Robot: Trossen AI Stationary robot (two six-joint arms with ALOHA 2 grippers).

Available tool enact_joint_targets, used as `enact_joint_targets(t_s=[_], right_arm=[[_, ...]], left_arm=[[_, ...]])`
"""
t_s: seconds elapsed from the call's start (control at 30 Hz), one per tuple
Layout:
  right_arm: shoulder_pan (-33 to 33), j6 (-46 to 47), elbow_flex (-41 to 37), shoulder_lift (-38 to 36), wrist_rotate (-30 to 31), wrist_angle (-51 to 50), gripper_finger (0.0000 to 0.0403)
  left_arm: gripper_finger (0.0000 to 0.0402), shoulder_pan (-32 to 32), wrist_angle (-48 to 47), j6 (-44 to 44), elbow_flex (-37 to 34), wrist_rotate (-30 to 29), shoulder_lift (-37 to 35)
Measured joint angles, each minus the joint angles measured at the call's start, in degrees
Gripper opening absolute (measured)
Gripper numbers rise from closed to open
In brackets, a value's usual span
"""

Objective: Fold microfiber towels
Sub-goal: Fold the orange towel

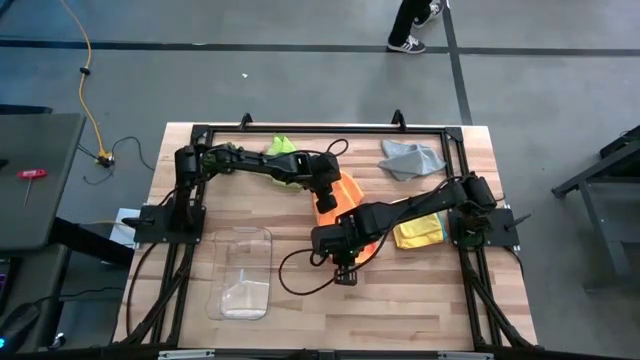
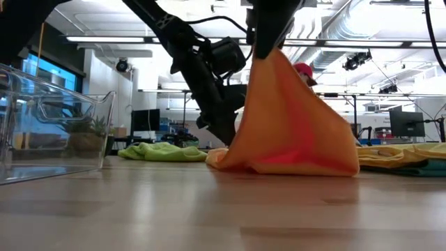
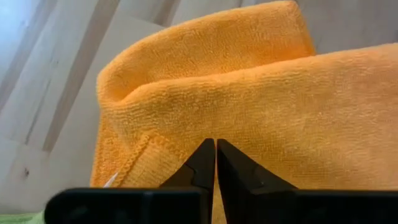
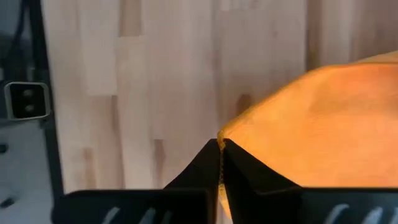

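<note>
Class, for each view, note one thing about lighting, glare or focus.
High view: even light, sharp. Low view: bright ceiling lights behind, so the arms are dark shapes over the orange towel; the near table is blurred, with sheen. Left wrist view: towel weave sharp. Right wrist view: towel soft, wood grain clearer.

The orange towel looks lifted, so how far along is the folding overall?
Only the yellow towel and the teal one beneath it look folded so far. In hand: the orange towel, pinched by the left gripper and lifted at a corner by the right gripper. Left lying loose: the lime green towel and the grey towel.
</note>
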Motion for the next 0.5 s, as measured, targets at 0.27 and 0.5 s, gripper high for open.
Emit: enact_joint_targets(t_s=[0.27,0.5], right_arm=[[0.9,7.3,0.0,0.5,4.9,1.1,0.0122],[1.0,9.3,0.0,0.3,10.0,-3.7,0.0218]], left_arm=[[0.0000,0.4,-2.4,1.8,-0.1,1.5,0.0],[0.0000,0.8,-2.2,2.3,-3.0,1.6,-0.3]])
